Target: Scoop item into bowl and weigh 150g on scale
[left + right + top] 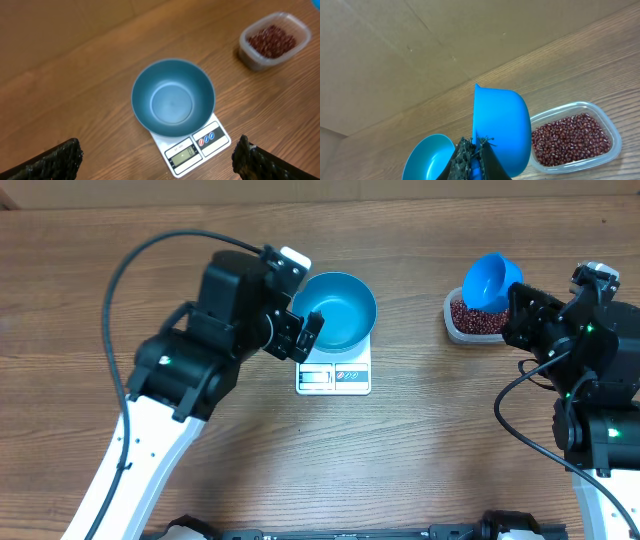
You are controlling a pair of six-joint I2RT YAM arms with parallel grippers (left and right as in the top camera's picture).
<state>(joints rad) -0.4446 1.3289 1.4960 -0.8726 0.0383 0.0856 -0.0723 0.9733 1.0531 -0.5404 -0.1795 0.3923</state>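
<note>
The empty teal bowl (335, 310) (172, 97) stands on the white scale (333, 377) (192, 150), left of centre. My left gripper (305, 330) (157, 150) hovers just left of the bowl, open wide with nothing between its fingers. The red-brown beans (478, 320) (272, 40) (570, 137) lie in a clear tub at the right. My right gripper (515, 310) (476, 150) is shut on the handle of a small blue scoop (490, 280) (500, 130), held tilted above the tub's edge. The scoop's cup looks empty. The bowl (427, 157) also shows in the right wrist view; the scale is hidden there.
The clear plastic tub (455, 330) (615, 135) sits on the wooden table (150, 240) to the right of the scale. A black cable (130, 270) loops over the left arm.
</note>
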